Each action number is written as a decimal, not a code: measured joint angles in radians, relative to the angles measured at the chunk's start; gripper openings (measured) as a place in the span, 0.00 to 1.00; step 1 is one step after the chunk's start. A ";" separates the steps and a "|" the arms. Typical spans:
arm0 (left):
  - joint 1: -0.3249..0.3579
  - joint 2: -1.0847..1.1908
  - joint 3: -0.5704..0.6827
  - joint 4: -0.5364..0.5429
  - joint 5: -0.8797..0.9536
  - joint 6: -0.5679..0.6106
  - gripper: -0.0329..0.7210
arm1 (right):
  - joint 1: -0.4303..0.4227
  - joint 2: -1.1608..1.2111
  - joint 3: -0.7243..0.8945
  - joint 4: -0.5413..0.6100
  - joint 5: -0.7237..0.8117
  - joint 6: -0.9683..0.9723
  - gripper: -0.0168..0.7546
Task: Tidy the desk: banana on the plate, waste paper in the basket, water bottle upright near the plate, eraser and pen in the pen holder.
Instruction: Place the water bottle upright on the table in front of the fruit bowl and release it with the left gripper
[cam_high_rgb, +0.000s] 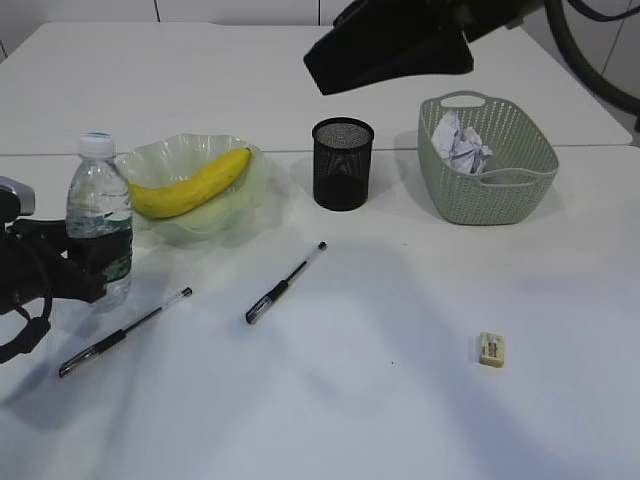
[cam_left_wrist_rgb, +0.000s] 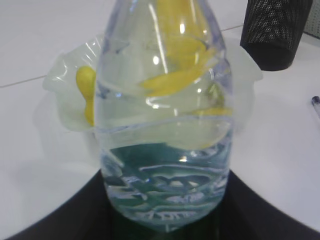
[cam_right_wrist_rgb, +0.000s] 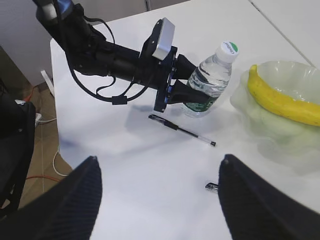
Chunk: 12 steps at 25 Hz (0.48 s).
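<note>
The water bottle (cam_high_rgb: 100, 210) stands upright on the table just left of the plate (cam_high_rgb: 235, 205), and my left gripper (cam_high_rgb: 92, 272) is shut on its green label. In the left wrist view the water bottle (cam_left_wrist_rgb: 165, 125) fills the frame with the dark jaws on both sides of its base. The banana (cam_high_rgb: 190, 185) lies on the plate. Crumpled waste paper (cam_high_rgb: 460, 140) sits in the green basket (cam_high_rgb: 500, 185). Two pens (cam_high_rgb: 125, 333) (cam_high_rgb: 286, 283) and a yellow eraser (cam_high_rgb: 491, 349) lie on the table. The black mesh pen holder (cam_high_rgb: 342, 163) stands mid-table. My right gripper (cam_right_wrist_rgb: 159, 159) hangs open and holds nothing, high over the table.
The left arm (cam_right_wrist_rgb: 110, 55) reaches in from the table's left edge. One pen (cam_right_wrist_rgb: 182, 130) lies right beside the bottle, and the tip of the other pen (cam_right_wrist_rgb: 212, 186) shows by my right finger. A seam (cam_high_rgb: 300, 152) crosses the table behind the plate.
</note>
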 joint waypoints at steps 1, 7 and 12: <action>0.000 0.008 -0.009 0.000 -0.002 0.000 0.51 | 0.000 0.000 0.000 0.000 0.000 0.003 0.72; 0.000 0.064 -0.049 0.000 -0.020 0.000 0.52 | 0.000 0.000 0.000 0.000 0.002 0.010 0.72; 0.000 0.071 -0.055 0.004 -0.026 0.000 0.52 | 0.000 0.000 0.000 0.000 0.007 0.011 0.72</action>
